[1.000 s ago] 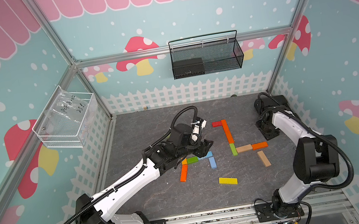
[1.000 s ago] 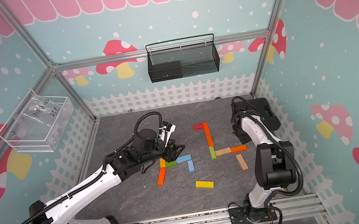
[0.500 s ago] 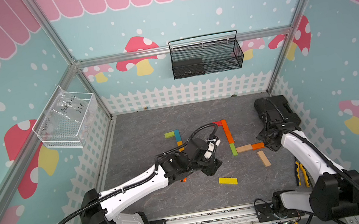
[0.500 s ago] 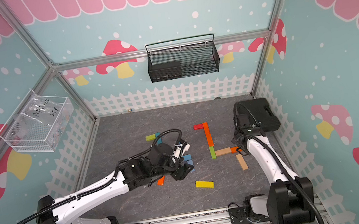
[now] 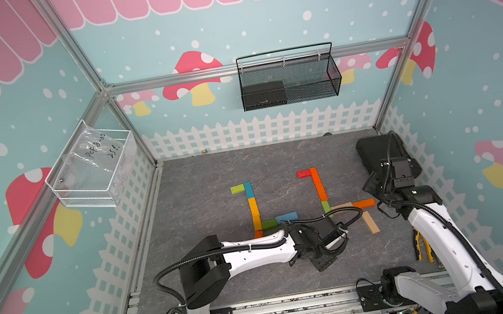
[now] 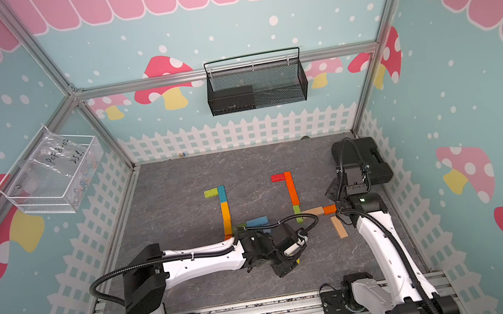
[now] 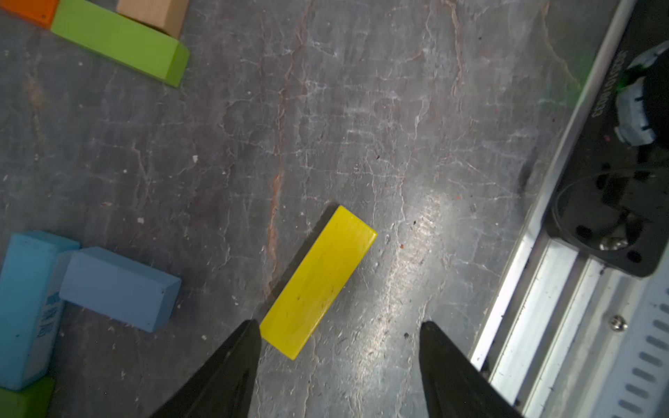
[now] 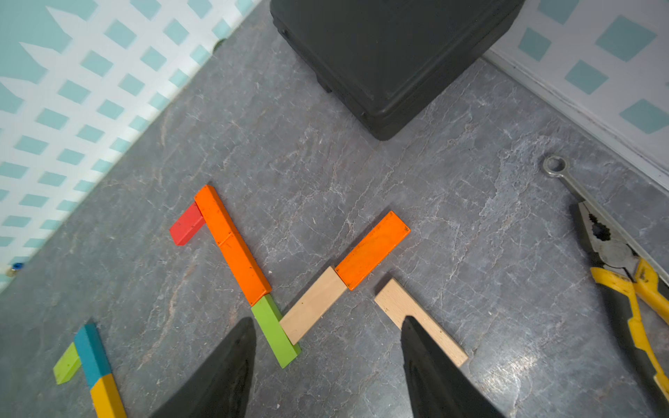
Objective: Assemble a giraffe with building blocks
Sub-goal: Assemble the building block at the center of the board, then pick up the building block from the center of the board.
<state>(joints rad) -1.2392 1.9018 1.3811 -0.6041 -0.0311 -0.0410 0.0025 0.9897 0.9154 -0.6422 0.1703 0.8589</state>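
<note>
- The left gripper [image 7: 338,325] hangs low over the grey floor [image 7: 362,126] with its jaws wide apart — nothing is clamped between them.
- The yellow block [image 7: 318,282] lies flat on the floor, one end reaching into that gap just beside one fingertip [image 7: 246,336] and well apart from the other; we cannot tell whether it touches.
- A little farther out we see a slate-blue block [image 7: 119,287] butted against a light-blue block [image 7: 27,307].
- The right gripper [image 8: 327,320] is open too, jaws moderately apart and holding nothing, above the blocks on the robot's right.
- Below it a green block [image 8: 275,329] touches a tan block [image 8: 313,305], which meets an orange block [image 8: 373,249] end to end; a second tan block [image 8: 392,298] lies near, apart from them, partly hidden behind one finger.
- From the green block a long orange bar [image 8: 231,246] — two blocks in line — runs toward the back fence [image 8: 72,108], with a red block [image 8: 186,224] touching the side of its far end.
- In both top views another row lies on the robot's left: a lime block [image 5: 237,188] beside a teal block [image 5: 249,190], then an amber block [image 5: 253,206] in line with it.
- Farther out, the black case [image 8: 391,54] sits in the far right corner, and yellow-handled pliers [image 8: 622,275] lie beside a ring-ended wrench [image 8: 554,166] along the right wall.
- On the walls hang a black mesh basket [image 5: 288,81] and a clear bin [image 5: 90,175].
</note>
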